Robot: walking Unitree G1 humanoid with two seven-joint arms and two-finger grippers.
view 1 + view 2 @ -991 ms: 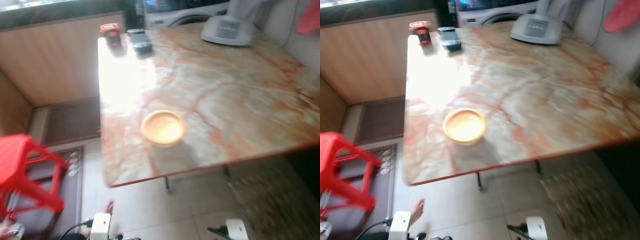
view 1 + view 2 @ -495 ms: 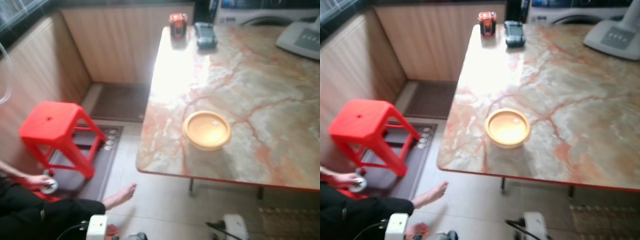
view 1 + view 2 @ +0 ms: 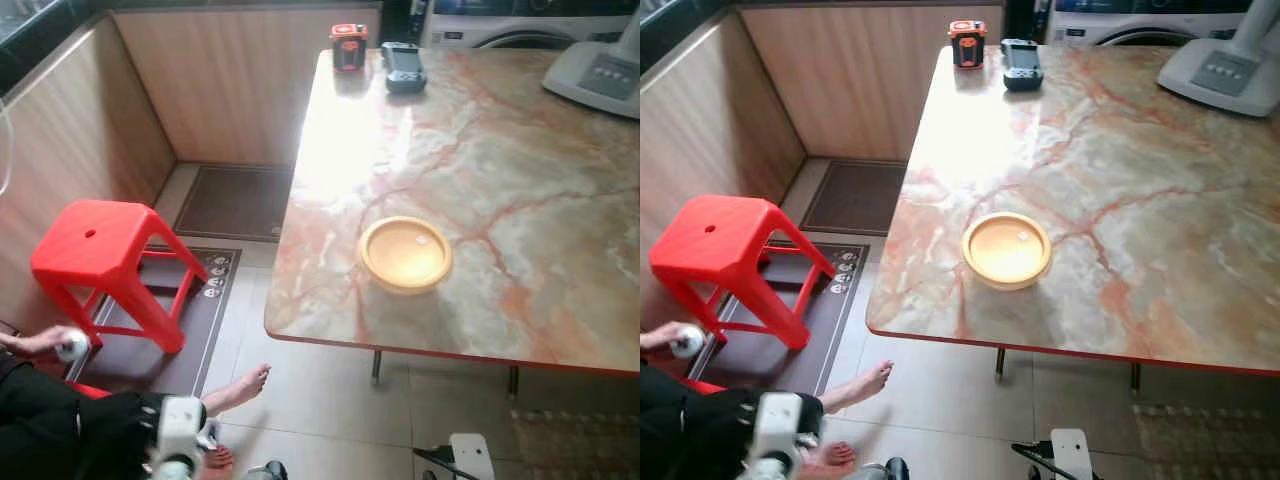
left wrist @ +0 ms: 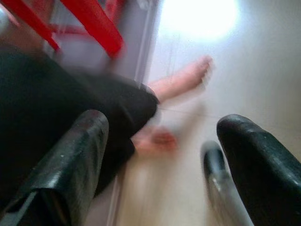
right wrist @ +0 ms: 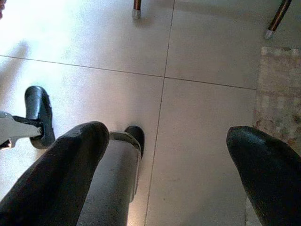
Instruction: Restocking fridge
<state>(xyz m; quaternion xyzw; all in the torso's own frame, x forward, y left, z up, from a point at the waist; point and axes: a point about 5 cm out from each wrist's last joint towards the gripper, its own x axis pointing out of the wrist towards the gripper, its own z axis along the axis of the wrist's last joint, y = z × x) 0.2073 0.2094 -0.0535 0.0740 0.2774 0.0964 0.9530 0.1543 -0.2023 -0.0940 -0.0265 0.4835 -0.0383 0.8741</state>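
One yellow bowl (image 3: 1007, 250) is sitting near the marble tabletop's (image 3: 1160, 200) front edge, apparently empty. An orange jar (image 3: 966, 43) and a dark remote (image 3: 1020, 63) are lying at the far corner. Both hands, left (image 4: 160, 165) and right (image 5: 164, 174), are hanging wide open over the floor, holding nothing. A person's foot (image 3: 862, 384) is resting beside a red stool (image 3: 725, 255).

Left pincer (image 4: 160, 165) with two thick glossy black fingers, right pincer (image 5: 169, 174) likewise, white boxy wrist housings
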